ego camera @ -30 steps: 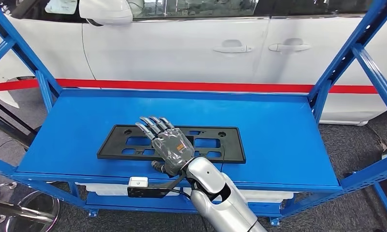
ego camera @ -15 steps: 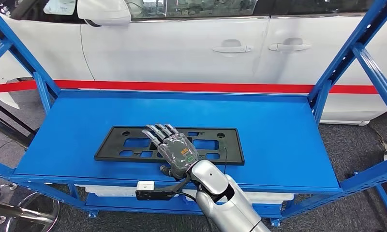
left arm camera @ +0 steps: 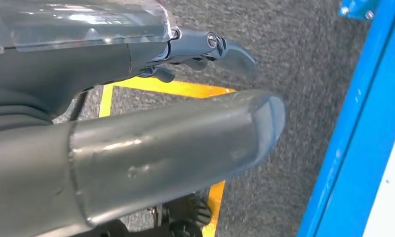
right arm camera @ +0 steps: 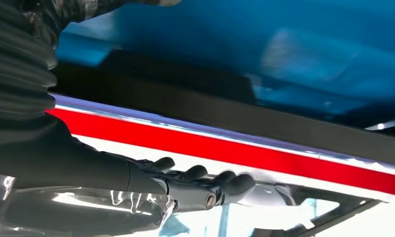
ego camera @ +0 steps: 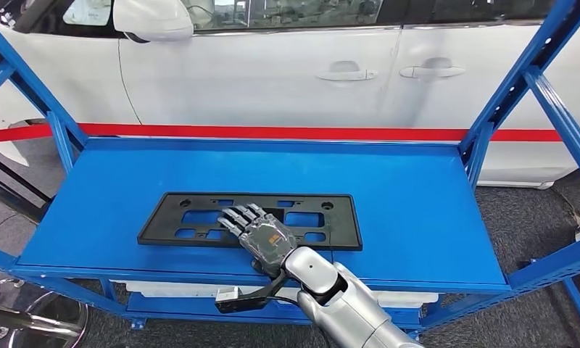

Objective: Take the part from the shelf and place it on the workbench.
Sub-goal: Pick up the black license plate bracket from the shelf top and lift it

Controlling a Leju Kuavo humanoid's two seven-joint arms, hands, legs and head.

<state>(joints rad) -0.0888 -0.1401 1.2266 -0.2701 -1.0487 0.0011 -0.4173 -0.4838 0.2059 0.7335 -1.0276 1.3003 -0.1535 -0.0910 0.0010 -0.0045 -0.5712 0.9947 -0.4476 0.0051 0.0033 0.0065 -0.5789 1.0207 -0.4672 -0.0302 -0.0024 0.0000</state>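
The part, a flat black plate frame (ego camera: 172, 218) with cut-outs, lies on the blue shelf (ego camera: 425, 206) left of its middle. My right hand (ego camera: 262, 235) rests over the frame's near middle, fingers (ego camera: 238, 216) stretched flat across it and nothing gripped. The thumb sits by the frame's front edge. In the right wrist view the fingers (right arm camera: 205, 178) reach out beside the dark frame (right arm camera: 185, 91). My left hand (left arm camera: 185, 128) hangs over the floor, thumb and fingers apart, holding nothing.
A white car (ego camera: 272, 65) with a red stripe (ego camera: 287, 131) stands close behind the shelf. Blue slanted uprights (ego camera: 523, 80) frame both ends. A lower shelf level (ego camera: 171, 301) sits beneath. Grey carpet with yellow tape (left arm camera: 178, 88) and a blue post (left arm camera: 353, 148) lie beside my left hand.
My right hand has lowered onto the frame. The view has shifted slightly. The frame has stayed in place.
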